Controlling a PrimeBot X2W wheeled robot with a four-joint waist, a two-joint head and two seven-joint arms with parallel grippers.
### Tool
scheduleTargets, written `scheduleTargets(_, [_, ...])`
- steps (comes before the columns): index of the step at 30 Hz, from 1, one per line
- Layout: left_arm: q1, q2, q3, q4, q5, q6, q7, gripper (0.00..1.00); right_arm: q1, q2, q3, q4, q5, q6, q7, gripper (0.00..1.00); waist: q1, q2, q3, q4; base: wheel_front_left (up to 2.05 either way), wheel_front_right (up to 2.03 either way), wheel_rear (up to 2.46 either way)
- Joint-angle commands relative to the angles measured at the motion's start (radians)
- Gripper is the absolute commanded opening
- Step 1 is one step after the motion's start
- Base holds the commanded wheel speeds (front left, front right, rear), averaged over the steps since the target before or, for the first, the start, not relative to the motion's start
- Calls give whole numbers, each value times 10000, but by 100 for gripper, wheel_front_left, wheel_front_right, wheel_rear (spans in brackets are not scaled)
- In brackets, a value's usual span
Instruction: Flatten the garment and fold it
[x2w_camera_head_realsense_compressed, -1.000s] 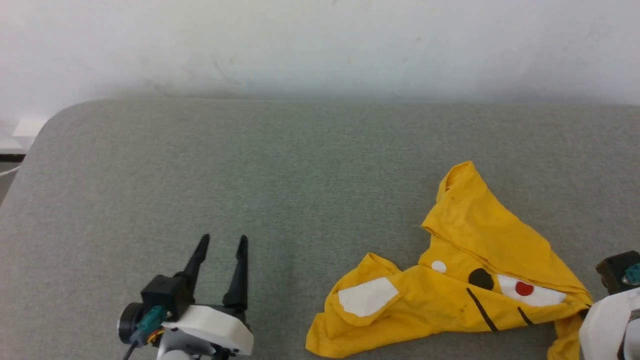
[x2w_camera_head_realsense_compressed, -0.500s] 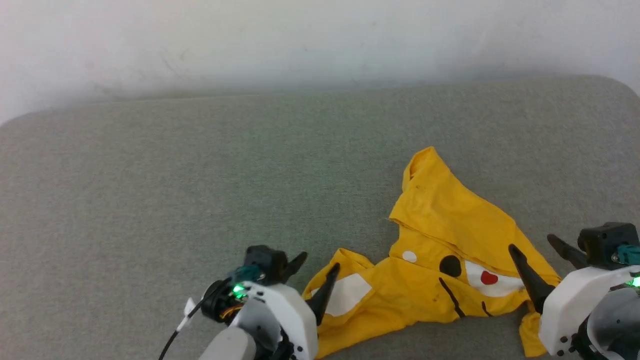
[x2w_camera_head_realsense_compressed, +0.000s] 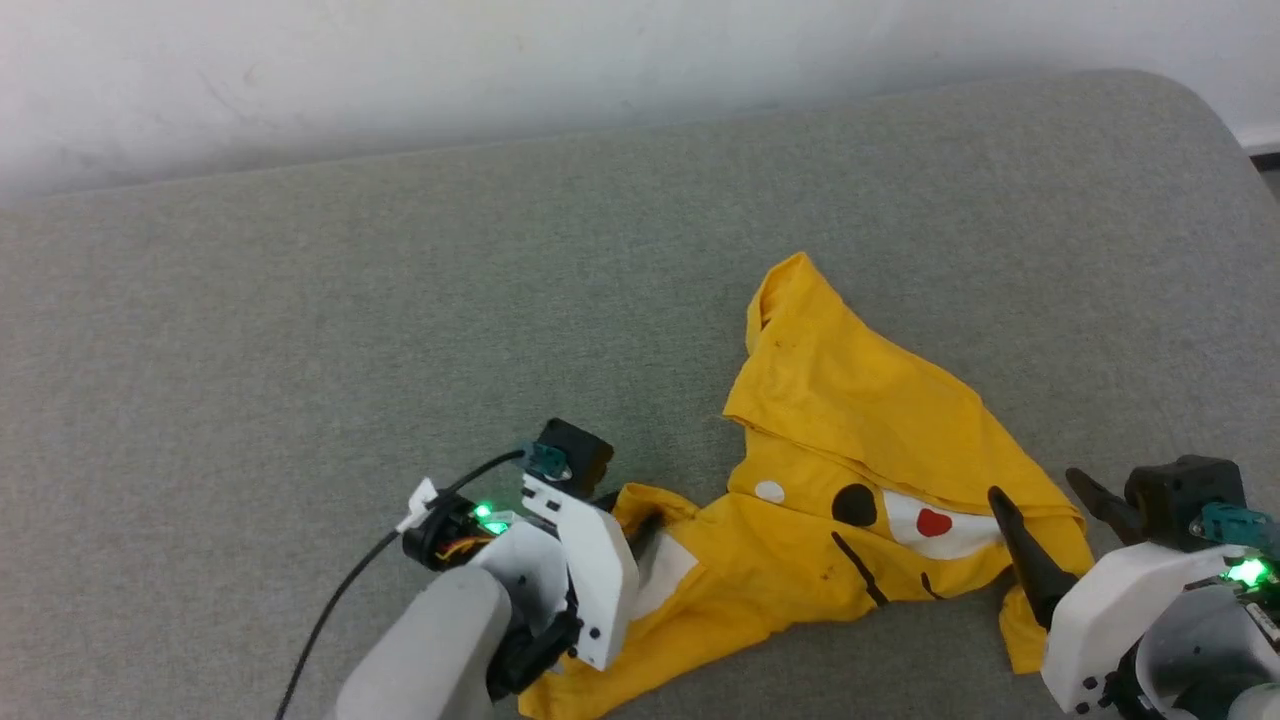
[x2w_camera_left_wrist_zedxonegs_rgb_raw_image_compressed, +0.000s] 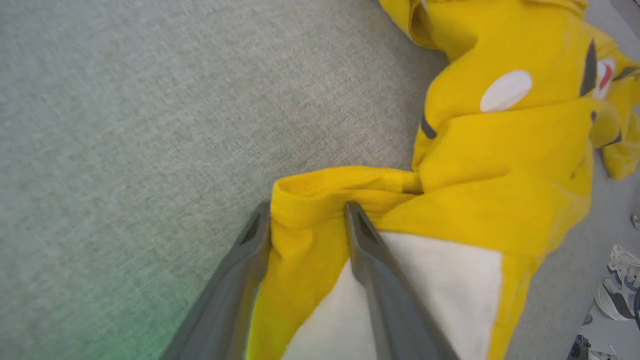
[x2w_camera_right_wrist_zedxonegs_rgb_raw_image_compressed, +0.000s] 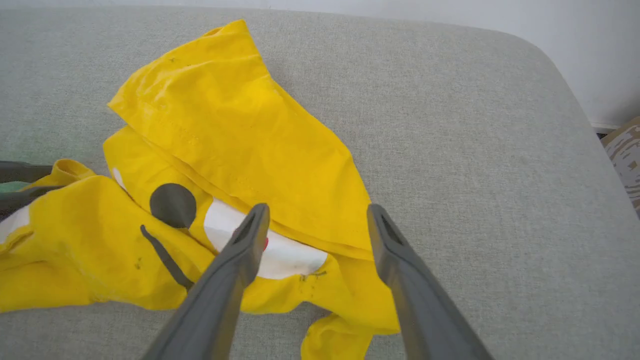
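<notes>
The grey padded surface (x2w_camera_head_realsense_compressed: 300, 350) spans the head view, which has swung since a second ago, so the wall band at 12 o'clock is thinner and the rounded corner now shows at 2 o'clock. The garment (x2w_camera_head_realsense_compressed: 850, 410) lies crumpled toward 5 o'clock, its heap shaped as before, one flap peaking toward 12 o'clock. The left gripper (x2w_camera_left_wrist_zedxonegs_rgb_raw_image_compressed: 307, 210), then on bare cloth well off at 9 o'clock from the shirt, now sits at its 8 o'clock edge, fingers parted astride a rolled hem beside the large white patch (x2w_camera_left_wrist_zedxonegs_rgb_raw_image_compressed: 425, 280). The right gripper (x2w_camera_head_realsense_compressed: 1032, 485), then mostly out of frame, hovers at the shirt's 4 o'clock edge with fingers spread wide, holding nothing. Between them show the black dot (x2w_camera_head_realsense_compressed: 853, 505), red dot (x2w_camera_head_realsense_compressed: 933, 521) and small white dot (x2w_camera_head_realsense_compressed: 769, 491)
</notes>
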Motion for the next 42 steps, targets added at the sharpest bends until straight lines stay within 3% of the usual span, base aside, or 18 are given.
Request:
scheduleTargets(1, [257, 137, -224, 290, -261, -72, 53, 0, 19, 60, -13, 91, -101, -19, -113, 100, 2, -1, 89, -98, 0, 0, 0])
scheduleTargets(6, [92, 419, 641, 14, -597, 114, -1582, 0, 44, 125, -115, 294, -234, -19, -284, 100, 2, -1, -239, 169, 0, 0, 0])
scheduleTargets(16, [376, 1224, 3352, -1204, -1226, 1672, -4455, 0, 165, 249, -127, 484, -282, -19, -425, 100, 2, -1, -923, 1048, 0, 0, 0])
scheduleTargets(21, [1320, 1563, 4406, -1219, -1622, 2400, -4863, 0, 228, 367, -11, 596, -259, -19, -474, 100, 2, -1, -992, 1452, 0, 0, 0])
scheduleTargets(27, [2469, 1359, 4361, -750, -1846, 2629, -4584, 0, 174, 384, 188, 786, -289, -19, -599, 100, 2, -1, -947, 1778, 0, 0, 0])
scheduleTargets(28, [2611, 1278, 4296, -645, -1878, 2611, -4563, 5, 139, 383, 266, 838, -298, -19, -640, 100, 2, -1, -942, 1837, 0, 0, 0])
scheduleTargets(29, [2702, 1201, 4224, -573, -1880, 2569, -4617, 48, 100, 392, 358, 885, -290, -19, -686, 100, 2, -1, -933, 1902, 0, 0, 0])
scheduleTargets(30, [2737, 1138, 4162, -536, -1854, 2512, -4756, 100, 57, 378, 468, 922, -296, -19, -739, 100, 2, -1, -932, 1968, 0, 0, 0])
scheduleTargets(36, [2569, 933, 3871, -978, -1311, 1898, -6271, 100, -318, 108, 1690, 977, 29, -19, -1024, 100, 2, -1, -1028, 2455, 0, 0, 0])
scheduleTargets(42, [2757, 707, 3861, -2202, -138, 1771, -6526, 100, -847, -580, 3439, 1775, 384, -19, -530, 100, 2, -1, -1070, 2991, 0, 0, 0])
